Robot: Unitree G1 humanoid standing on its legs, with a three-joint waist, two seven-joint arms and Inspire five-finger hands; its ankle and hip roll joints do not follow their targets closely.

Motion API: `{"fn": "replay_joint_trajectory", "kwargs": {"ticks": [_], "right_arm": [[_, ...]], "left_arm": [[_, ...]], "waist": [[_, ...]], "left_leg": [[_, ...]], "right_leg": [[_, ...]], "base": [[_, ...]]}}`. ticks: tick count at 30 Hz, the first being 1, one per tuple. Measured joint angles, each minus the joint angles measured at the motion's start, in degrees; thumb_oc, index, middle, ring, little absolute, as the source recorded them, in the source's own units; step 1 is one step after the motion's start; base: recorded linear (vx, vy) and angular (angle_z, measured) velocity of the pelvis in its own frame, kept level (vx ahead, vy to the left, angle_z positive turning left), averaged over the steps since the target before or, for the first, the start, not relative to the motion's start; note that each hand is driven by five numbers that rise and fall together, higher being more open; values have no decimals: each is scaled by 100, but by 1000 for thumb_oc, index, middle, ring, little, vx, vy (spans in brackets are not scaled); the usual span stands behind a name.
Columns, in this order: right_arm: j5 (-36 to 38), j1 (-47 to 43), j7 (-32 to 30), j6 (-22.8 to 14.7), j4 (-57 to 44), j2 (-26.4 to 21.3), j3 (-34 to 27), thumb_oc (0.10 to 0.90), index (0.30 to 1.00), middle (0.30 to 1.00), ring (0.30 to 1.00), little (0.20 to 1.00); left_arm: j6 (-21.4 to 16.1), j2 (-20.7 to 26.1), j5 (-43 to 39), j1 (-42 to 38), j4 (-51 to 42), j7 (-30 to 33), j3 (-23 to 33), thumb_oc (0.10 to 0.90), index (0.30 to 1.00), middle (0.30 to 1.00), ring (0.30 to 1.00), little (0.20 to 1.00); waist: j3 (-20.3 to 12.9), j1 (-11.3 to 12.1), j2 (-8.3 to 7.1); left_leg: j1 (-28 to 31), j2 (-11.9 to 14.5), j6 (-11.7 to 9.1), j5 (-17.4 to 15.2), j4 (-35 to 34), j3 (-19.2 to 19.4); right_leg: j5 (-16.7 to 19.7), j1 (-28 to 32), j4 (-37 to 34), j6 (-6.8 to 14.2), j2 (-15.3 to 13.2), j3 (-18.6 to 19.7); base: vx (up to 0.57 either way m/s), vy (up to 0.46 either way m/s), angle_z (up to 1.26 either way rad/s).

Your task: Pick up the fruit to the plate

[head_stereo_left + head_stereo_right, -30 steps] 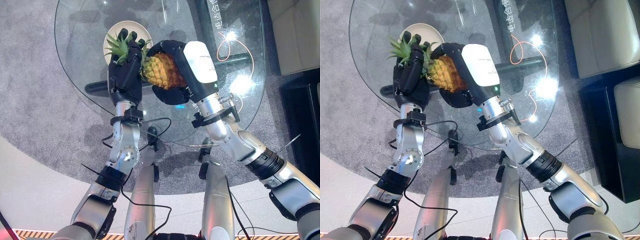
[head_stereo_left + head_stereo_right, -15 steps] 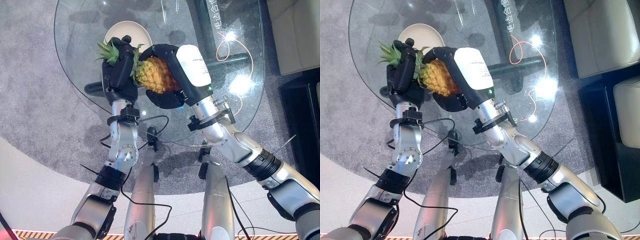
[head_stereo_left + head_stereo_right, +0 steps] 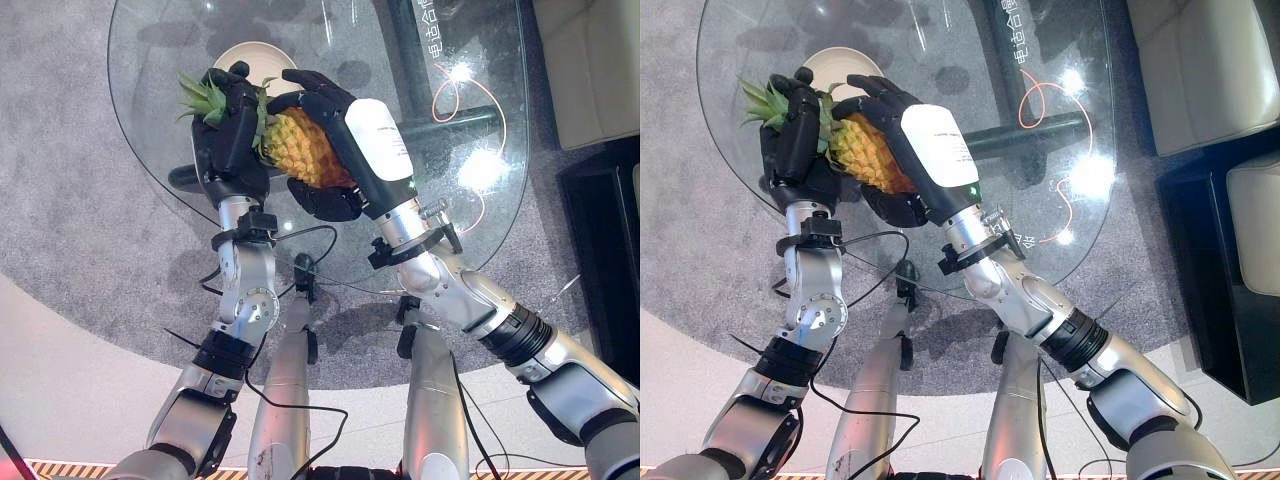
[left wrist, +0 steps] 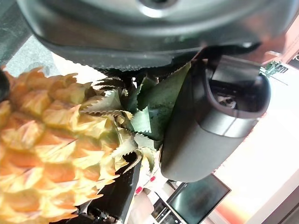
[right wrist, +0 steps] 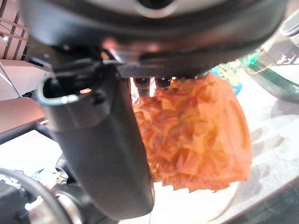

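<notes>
Your surroundings: glass table, carpet and seating

You have a round glass table (image 3: 480,215) on a dark base bar (image 3: 470,118), standing on grey carpet (image 3: 70,200). An orange cord (image 3: 497,100) loops on the glass at the right. At the far right you see a pale sofa (image 3: 585,60) with a black cabinet (image 3: 605,240) nearer. A pale floor strip (image 3: 70,390) runs along the near left.
</notes>
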Motion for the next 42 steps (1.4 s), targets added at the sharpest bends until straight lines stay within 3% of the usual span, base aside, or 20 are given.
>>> {"fn": "replay_joint_trajectory", "kwargs": {"ticks": [35, 42], "right_arm": [[-76, 62, -6, 8, 1, 141, -20, 800, 900, 900, 900, 900], [-187, 60, -104, 4, -1, 142, -81, 800, 900, 900, 900, 900]], "left_arm": [[-312, -297, 772, -60, 0, 1246, -37, 100, 300, 300, 300, 200], [-494, -306, 838, -120, 110, 1767, 404, 100, 300, 300, 300, 200]], "waist": [[0, 10, 0], [0, 6, 0]], "left_leg": [[5, 1, 0, 1, -40, 6], [7, 3, -1, 2, -40, 6]], "right_leg": [[-1, -21, -6, 1, 0, 6], [-1, -22, -4, 1, 1, 7]], "base": [[0, 0, 0], [0, 0, 0]]}}
